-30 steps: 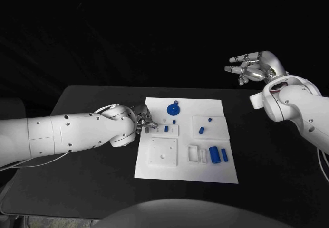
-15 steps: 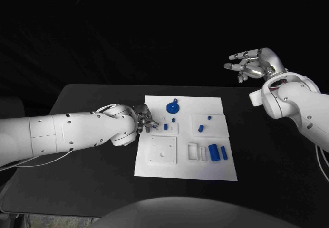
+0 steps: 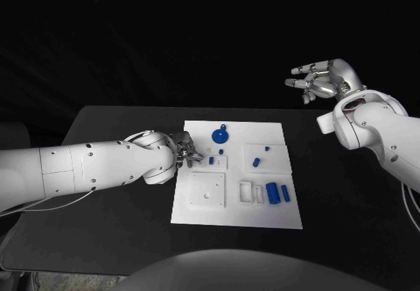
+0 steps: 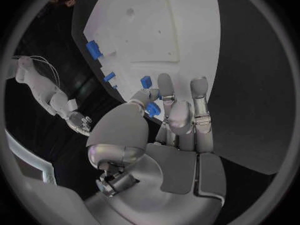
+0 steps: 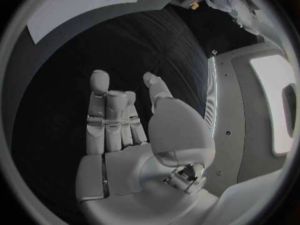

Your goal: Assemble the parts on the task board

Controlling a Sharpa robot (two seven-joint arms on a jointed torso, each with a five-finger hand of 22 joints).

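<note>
Head view: I am seeing the black table [image 3: 114, 236] carrying the white task board [image 3: 241, 209]. My left hand [image 3: 186, 151] is resting at its left edge, pinching a small blue part [image 4: 153, 109], mostly hidden by fingers. My right hand [image 3: 322, 80] is hovering high, fingers partly curled, holding nothing.
</note>
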